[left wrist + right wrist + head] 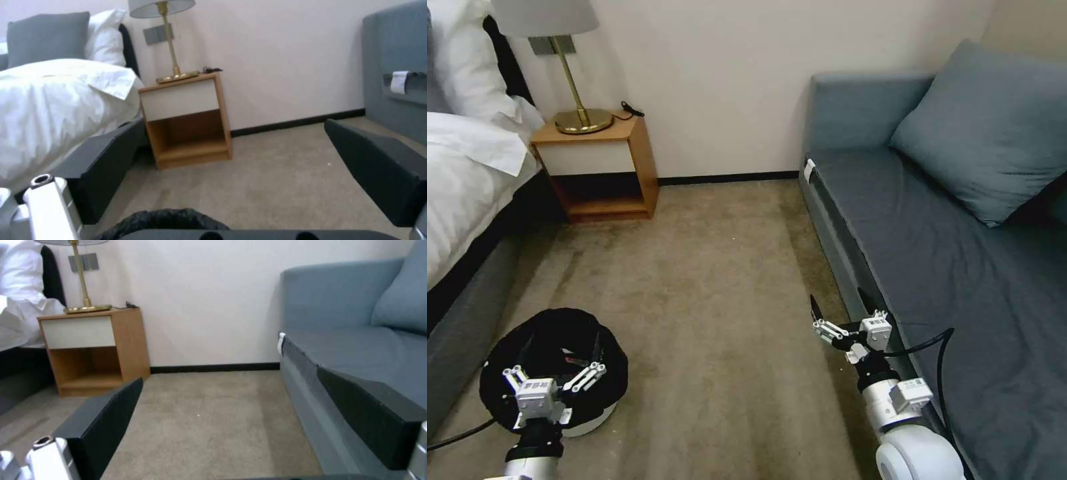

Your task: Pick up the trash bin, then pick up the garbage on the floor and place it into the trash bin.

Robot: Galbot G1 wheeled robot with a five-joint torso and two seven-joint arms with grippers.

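left end effector (557, 363) hovers just over the bin (554, 363) near the bed (467, 200), fingers spread apart across the black-bagged rim, not clamped on it. the bin stands on the carpet (707, 280) at the robot's left. right end effector (837, 313) hangs beside the sofa (947, 267) edge, fingers apart and empty. a nightstand (600, 167) with a lamp (570, 67) stands against the far wall.
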